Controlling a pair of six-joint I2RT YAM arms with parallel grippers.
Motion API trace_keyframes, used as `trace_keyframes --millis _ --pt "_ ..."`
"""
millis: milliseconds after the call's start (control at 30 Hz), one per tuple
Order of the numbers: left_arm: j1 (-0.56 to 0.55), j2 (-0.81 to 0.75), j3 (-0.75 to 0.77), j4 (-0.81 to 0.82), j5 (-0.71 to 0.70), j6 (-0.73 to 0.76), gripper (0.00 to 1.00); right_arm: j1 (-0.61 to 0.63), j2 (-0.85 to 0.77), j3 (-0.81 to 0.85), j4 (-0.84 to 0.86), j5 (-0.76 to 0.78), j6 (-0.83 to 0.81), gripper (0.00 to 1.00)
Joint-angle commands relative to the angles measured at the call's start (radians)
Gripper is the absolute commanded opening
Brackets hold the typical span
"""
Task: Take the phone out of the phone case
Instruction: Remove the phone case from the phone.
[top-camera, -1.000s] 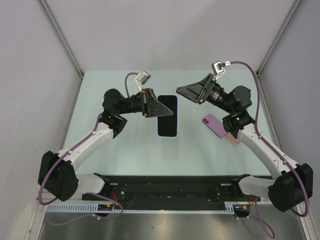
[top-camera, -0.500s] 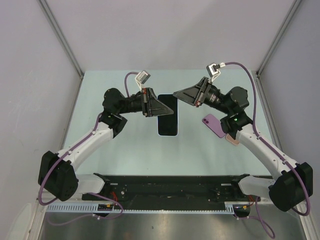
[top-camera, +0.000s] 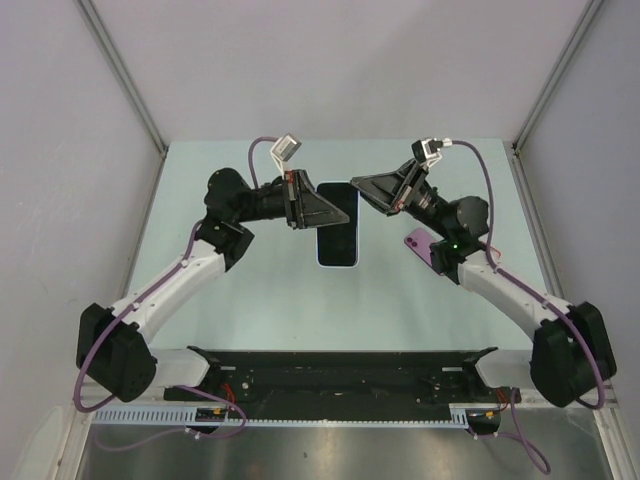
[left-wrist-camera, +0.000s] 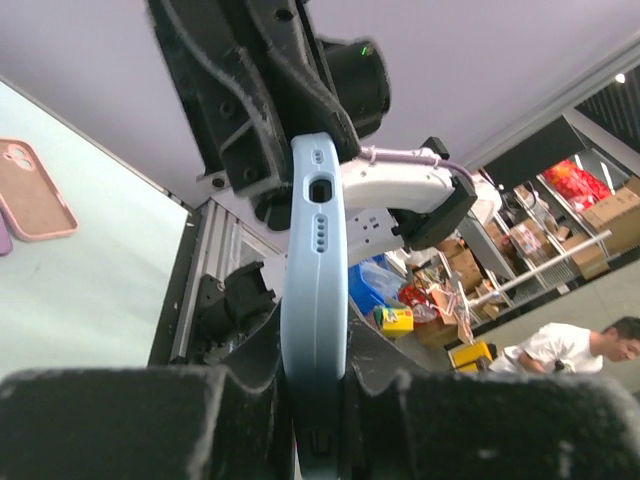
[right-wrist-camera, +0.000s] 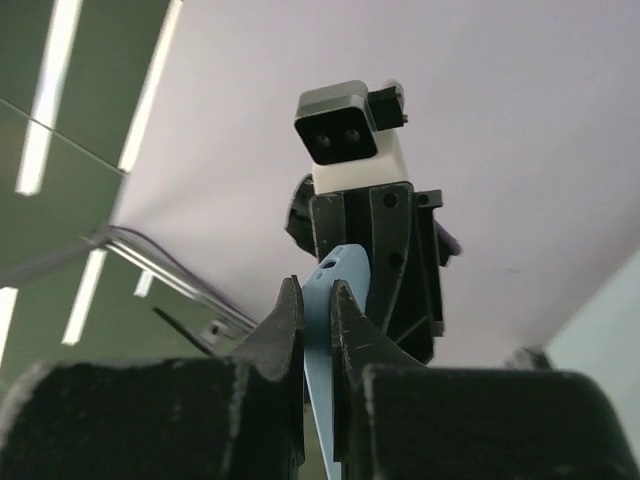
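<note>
Top external view shows the phone (top-camera: 337, 222), screen up in its pale blue case (top-camera: 337, 264), held at frame centre between both arms. The left gripper (top-camera: 318, 212) is clamped on the case's left edge and the right gripper (top-camera: 360, 188) on its upper right corner; both wrist views show the blue rim pinched tight. A purple phone (top-camera: 420, 246) lies on the table (top-camera: 250, 290) right of centre, and a pink case (left-wrist-camera: 35, 190) is near it.

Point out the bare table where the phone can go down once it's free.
Widest bare patch: the near table strip between the held phone and the black rail. The far left corner is bare too. Crowded: the middle, where the left gripper and right gripper clamp the phone, and the right side, where a purple phone lies.
</note>
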Motion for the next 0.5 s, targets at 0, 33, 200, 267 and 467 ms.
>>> trace_keyframes --millis 0,33,200,267,467 --pt "-0.001 -0.011 0.108 0.055 0.004 0.144 0.0 0.029 0.137 -0.088 0.513 0.173 0.433 0.0" --pt "-0.001 -0.007 0.119 0.104 0.013 0.136 0.0 0.046 0.163 -0.094 0.568 0.196 0.469 0.0" --pt "-0.001 -0.021 0.141 0.156 0.054 0.138 0.0 0.1 0.267 -0.108 0.67 0.297 0.529 0.0" --pt "-0.001 -0.034 0.15 0.155 0.062 0.148 0.0 0.125 0.287 -0.108 0.676 0.314 0.527 0.0" --pt "-0.001 -0.06 0.158 0.161 0.079 0.158 0.0 0.168 0.329 -0.108 0.664 0.319 0.489 0.0"
